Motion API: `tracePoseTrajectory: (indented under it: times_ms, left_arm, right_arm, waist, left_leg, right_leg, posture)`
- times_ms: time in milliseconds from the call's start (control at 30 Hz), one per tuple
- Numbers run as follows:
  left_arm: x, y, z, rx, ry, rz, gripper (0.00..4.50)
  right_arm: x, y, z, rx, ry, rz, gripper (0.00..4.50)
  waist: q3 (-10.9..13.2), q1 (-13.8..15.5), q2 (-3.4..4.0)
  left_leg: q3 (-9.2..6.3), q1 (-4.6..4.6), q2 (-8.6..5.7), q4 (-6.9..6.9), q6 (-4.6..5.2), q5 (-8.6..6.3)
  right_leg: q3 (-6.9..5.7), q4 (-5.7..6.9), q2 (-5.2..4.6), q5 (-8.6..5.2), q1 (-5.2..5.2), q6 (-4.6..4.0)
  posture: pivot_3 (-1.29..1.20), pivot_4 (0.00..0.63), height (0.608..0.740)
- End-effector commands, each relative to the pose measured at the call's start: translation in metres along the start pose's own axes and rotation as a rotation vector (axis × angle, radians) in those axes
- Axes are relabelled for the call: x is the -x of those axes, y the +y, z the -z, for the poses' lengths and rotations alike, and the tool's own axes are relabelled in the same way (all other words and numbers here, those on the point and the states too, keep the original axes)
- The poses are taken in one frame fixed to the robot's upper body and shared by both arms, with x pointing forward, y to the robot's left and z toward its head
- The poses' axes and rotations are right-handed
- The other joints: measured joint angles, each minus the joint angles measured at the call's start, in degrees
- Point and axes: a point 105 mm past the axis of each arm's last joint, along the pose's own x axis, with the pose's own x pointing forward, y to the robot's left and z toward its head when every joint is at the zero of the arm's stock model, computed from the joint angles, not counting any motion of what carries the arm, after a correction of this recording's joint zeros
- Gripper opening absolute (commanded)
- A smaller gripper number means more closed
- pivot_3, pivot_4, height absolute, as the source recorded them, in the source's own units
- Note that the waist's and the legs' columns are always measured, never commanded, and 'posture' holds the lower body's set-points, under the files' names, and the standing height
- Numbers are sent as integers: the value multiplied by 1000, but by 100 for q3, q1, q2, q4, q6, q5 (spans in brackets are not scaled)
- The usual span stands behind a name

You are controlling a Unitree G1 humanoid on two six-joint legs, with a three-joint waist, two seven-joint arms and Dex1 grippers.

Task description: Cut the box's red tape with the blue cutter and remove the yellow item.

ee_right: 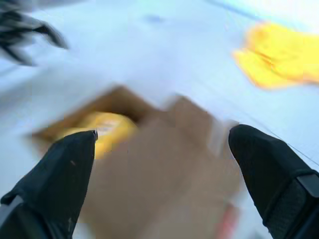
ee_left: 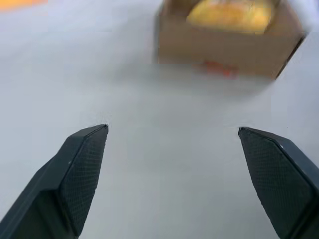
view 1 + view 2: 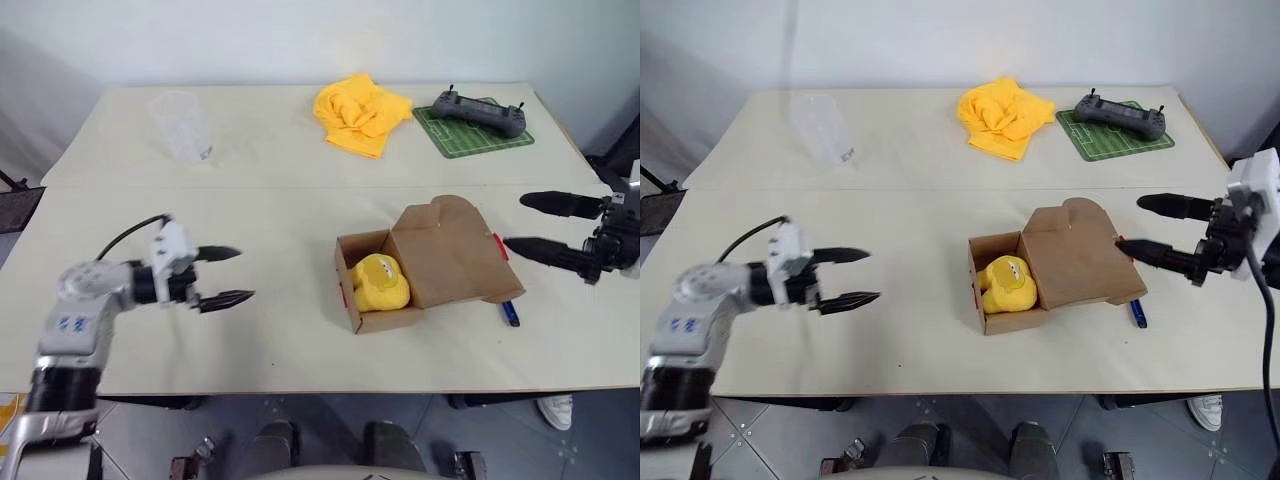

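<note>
Blue cutter [image 3: 511,312] — lengthwise toward camera.

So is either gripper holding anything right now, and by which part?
Nothing is held. The left gripper and right gripper are both open and empty, on either side of the open brown cardboard box.

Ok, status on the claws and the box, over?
Left claw and right claw open, empty. Box lid open, yellow item inside. Blue cutter beside box. Nothing in the way.

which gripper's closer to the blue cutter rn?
Right. The right gripper hovers open just beyond the blue cutter, by the box's lid. The left gripper, also open, is across the table, past the box.
</note>
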Motion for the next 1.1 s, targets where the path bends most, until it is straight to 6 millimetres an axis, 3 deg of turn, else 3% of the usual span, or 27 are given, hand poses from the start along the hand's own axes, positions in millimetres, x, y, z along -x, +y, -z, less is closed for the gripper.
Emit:
tracePoseTrajectory:
  times_ms: [33,133,233,300,433,567,700,833,900,1100]
  left_arm:
    - [23,3,-11,-53,-39,-65,4435]
    - [27,-11,-20,34,-67,-12,4435]
    - [16,-35,-49,159,-62,172,4435]
    - [4,-32,-71,142,-67,204,4435]
    - [-32,-27,-113,52,-29,292,4435]
    - [-81,-38,-135,-72,109,437,4435]
    - [-124,-55,-139,-155,152,568,4435]
    - [-184,-79,-128,-239,194,632,4435]
    - [-203,-87,-122,-298,216,636,4435]
    - [-230,-84,-112,-440,249,580,4435]
  right_arm:
    - [-5,29,-11,95,-31,-139,4500]
    - [-9,46,-12,151,-53,-187,4500]
    - [-10,52,-22,221,-121,-168,4500]
    - [-10,49,-29,230,-166,-125,4500]
    - [-4,51,-21,242,-123,-93,4500]
    - [1,58,-9,218,-77,-76,4500]
    - [3,64,-5,207,-58,-65,4500]
    - [7,68,4,205,-22,-20,4500]
    - [8,70,6,198,-25,8,4500]
    - [6,77,5,183,-46,68,4500]
  waist:
    - [1,25,-1]
    - [2,103,-4]
    - [13,170,-17]
    - [15,200,-14]
    - [16,236,-17]
    - [17,251,-18]
    - [18,178,-20]
    - [30,163,-38]
    - [37,155,-48]
    - [43,154,-58]
  left_leg:
    - [0,0,11,1,0,0]
    - [1,-1,20,5,4,-4]
    - [-1,-2,21,9,4,-6]
    - [-10,-3,18,13,0,-8]
    - [-13,-1,10,19,-2,-8]
    - [-4,-3,-17,18,0,-7]
    - [54,-5,-15,17,8,-10]
    - [55,-10,-14,15,11,-11]
    - [57,-12,-14,19,16,-14]
    - [56,-10,-6,22,16,-14]
  right_leg:
    - [1,0,0,0,1,0]
    - [4,-4,-6,0,4,0]
    - [5,-4,-8,0,4,0]
    - [6,-6,-10,0,4,-1]
    - [5,0,-10,0,6,-1]
    - [4,17,-3,0,6,0]
    - [4,3,0,0,7,1]
    - [0,-2,0,-1,7,1]
    - [0,-5,0,-1,7,3]
    - [1,-6,0,0,2,4]
  posture:
    - [0,150,740]
    - [0,150,740]
    - [0,150,740]
    - [0,150,740]
    - [0,150,740]
    - [0,150,740]
    - [0,150,740]
    - [0,150,740]
    - [0,150,740]
    - [0,150,740]
